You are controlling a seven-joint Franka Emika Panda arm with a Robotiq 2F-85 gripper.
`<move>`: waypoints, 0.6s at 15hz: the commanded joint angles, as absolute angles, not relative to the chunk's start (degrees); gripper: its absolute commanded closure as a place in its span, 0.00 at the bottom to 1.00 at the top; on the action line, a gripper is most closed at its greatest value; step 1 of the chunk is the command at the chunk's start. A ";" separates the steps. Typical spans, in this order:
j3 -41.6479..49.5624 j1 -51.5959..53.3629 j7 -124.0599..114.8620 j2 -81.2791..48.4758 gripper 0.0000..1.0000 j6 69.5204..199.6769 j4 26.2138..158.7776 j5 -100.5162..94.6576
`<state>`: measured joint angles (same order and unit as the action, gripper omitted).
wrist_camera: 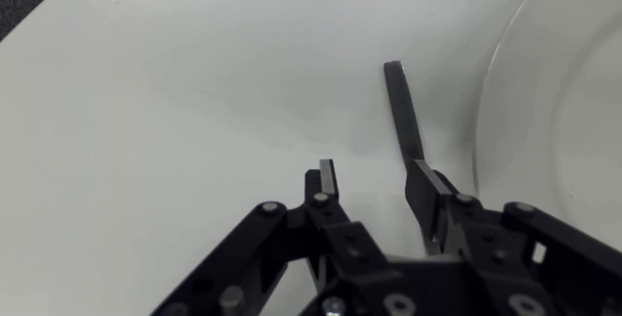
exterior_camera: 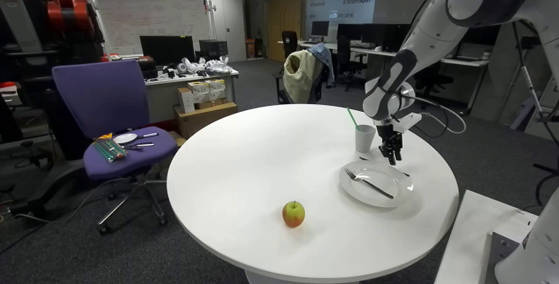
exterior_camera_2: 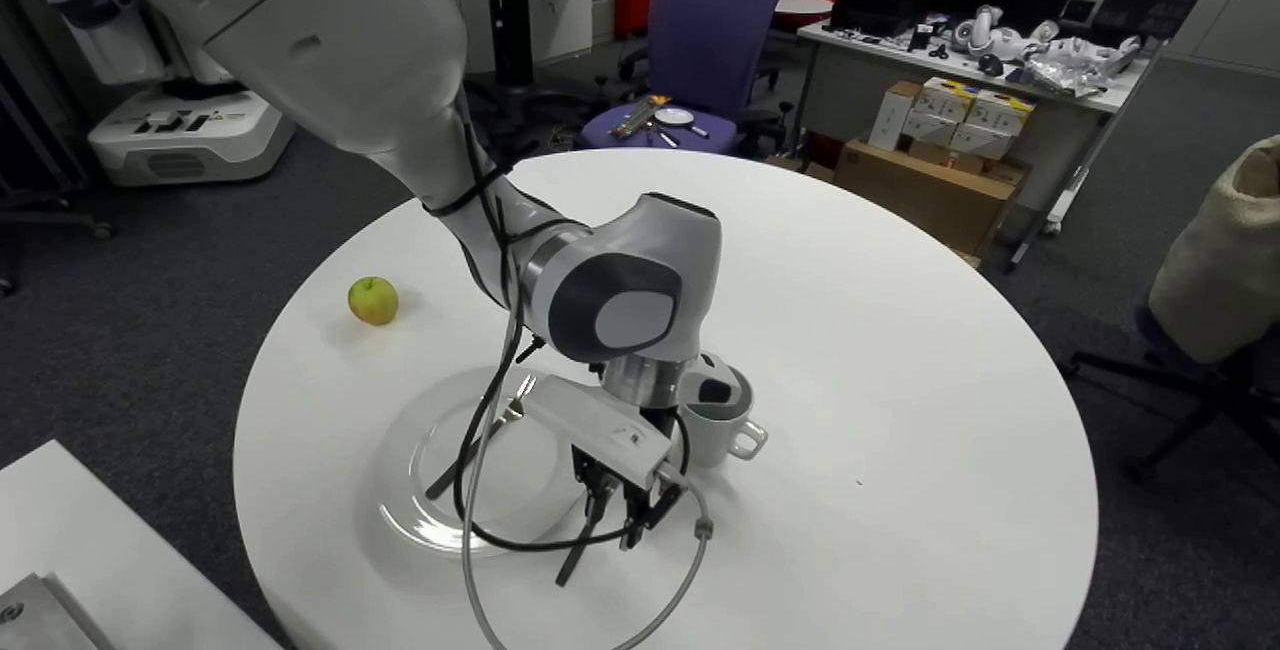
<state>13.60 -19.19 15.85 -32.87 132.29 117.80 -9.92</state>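
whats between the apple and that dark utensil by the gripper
The white plate, with a fork lying on it; both exterior views show it between the apple and the dark utensil.

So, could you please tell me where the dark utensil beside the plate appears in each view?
In an exterior view: right of centre, the dark utensil, behind the plate, partly hidden.
In an exterior view: lower middle, the dark utensil, right of the plate.
Wrist view: right of centre, the dark utensil, left of the plate, partly hidden.
Shared landmark: the plate.
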 commanded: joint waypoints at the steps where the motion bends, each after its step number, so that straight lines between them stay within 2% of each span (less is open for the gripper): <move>1: 12.22 -21.34 18.75 -32.38 0.50 129.80 116.61 -7.99; 9: 11.33 -22.91 21.78 -32.55 0.50 127.23 115.52 -5.49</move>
<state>12.45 -21.16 19.29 -32.87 129.90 117.11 -6.97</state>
